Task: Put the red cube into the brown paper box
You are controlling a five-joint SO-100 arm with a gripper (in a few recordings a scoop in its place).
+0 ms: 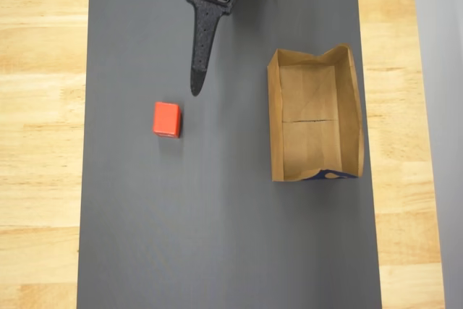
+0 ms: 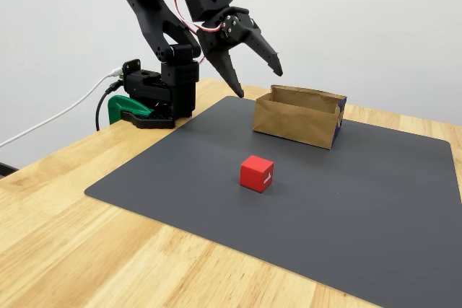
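My black two-finger gripper [image 2: 258, 83] hangs in the air above the far part of the mat, fingers spread wide apart with nothing between them. In the overhead view one dark speckled finger [image 1: 200, 48] reaches down the picture from the top edge, its tip near the small bright red-orange cube [image 1: 166, 119] but not touching it.

That cube sits alone on the dark grey rectangular mat [image 2: 361, 229], left of centre in the overhead view. In the fixed view it is in the middle of the mat, in front of the brown paper box and well apart from it.

The brown paper box [image 1: 312, 115], a rectangular tray of tan kraft paper with low uneven walls, stands on the right half of the mat in the overhead view. It is open upward, a fold line crosses its floor, and a small blue mark shows on the rim nearest the bottom of the picture. Nothing lies inside it.

The mat has rounded corners and covers most of a light wooden table [image 2: 86, 243] made of jointed planks. My arm's base is fixed at the table's far left edge in the fixed view by a green clamp [image 2: 126, 108], with white and black cables [image 2: 58, 117] trailing off to the left. Behind the table is a plain pale wall [image 2: 375, 27]
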